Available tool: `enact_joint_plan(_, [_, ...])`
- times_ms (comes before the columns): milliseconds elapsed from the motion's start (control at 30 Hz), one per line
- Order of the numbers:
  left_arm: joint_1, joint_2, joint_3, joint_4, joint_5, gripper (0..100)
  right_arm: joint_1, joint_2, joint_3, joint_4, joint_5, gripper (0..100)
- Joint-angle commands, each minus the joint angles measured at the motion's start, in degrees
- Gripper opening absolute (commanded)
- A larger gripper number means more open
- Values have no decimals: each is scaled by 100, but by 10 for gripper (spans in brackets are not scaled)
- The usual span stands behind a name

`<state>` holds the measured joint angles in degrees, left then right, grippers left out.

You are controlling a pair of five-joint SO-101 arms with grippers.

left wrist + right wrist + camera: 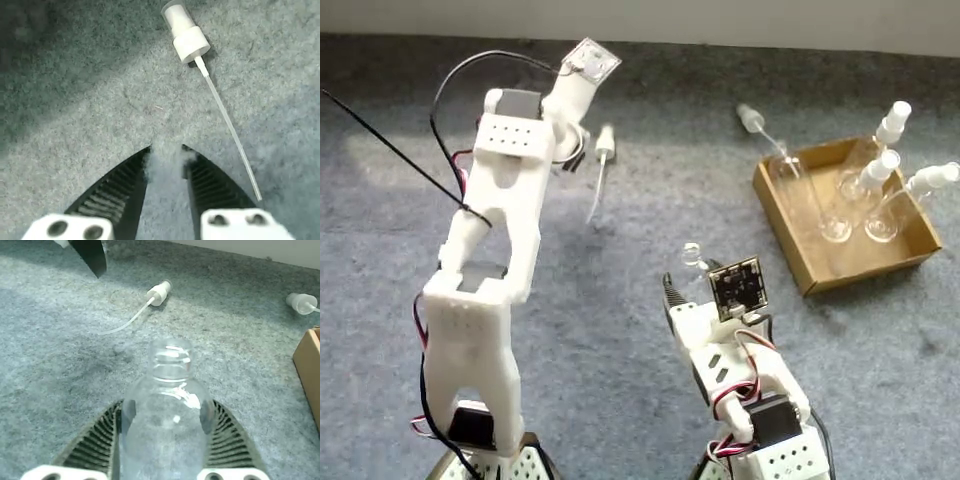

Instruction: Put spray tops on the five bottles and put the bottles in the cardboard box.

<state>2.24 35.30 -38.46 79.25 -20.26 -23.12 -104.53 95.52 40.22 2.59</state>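
On the left, a white, blocky plastic arm stretches far across the grey, felt-like carpet (620, 340). Its left gripper (166, 150) hangs just above the nap with its black, ridged jaws a little apart and nothing between them. Just beyond its tips lies a spray top (190, 42), a white ribbed collar under a frosted cap. The top's thin, translucent dip tube (227, 122) runs straight out past one jaw. Near the middle of the table, the right gripper (166, 410) is clamped on a clear bottle (170, 365). The ribbed pads press both sides of its rounded, glassy body. The threaded neck stands open with no top on it, and it points away from the arm towards the first spray top. Farther right, a second spray top (750, 118) lies loose on the carpet, its tube pointing towards the far left corner of the cardboard box (865, 270). The box is a shallow, square tray of brown board set at an angle. Three capped bottles (880, 172) lean inside it, clear cylinders with white sprayers poking over the far rim. Another clear shape lies along the box's left side, too faint to make out.
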Motion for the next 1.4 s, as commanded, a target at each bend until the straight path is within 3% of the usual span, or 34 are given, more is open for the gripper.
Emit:
enact_joint_plan(0, [365,813,-1815,176,79,210,-40,-40,875,13,62,80])
enact_joint_plan(100, [523,1332,-2747,202,378,224,-40,-40,875,13,62,80])
enact_joint_plan(200, [532,1789,-3459,202,1837,228,-40,-40,875,13,62,80])
enact_joint_plan(267, [523,2053,-3837,167,2330,228,-40,-40,875,13,62,80])
enact_joint_plan(467, [567,2765,-4462,53,2347,228,-40,-40,875,13,62,80])
enact_joint_plan(833, [514,3415,-4462,-1046,2356,228,-40,-40,875,13,62,80])
enact_joint_plan(1267, [303,3960,-4488,-1609,2347,223,-40,-40,875,13,62,80])
enact_joint_plan(1367, [330,3987,-4488,-1600,2338,168,-40,-40,875,13,62,80])
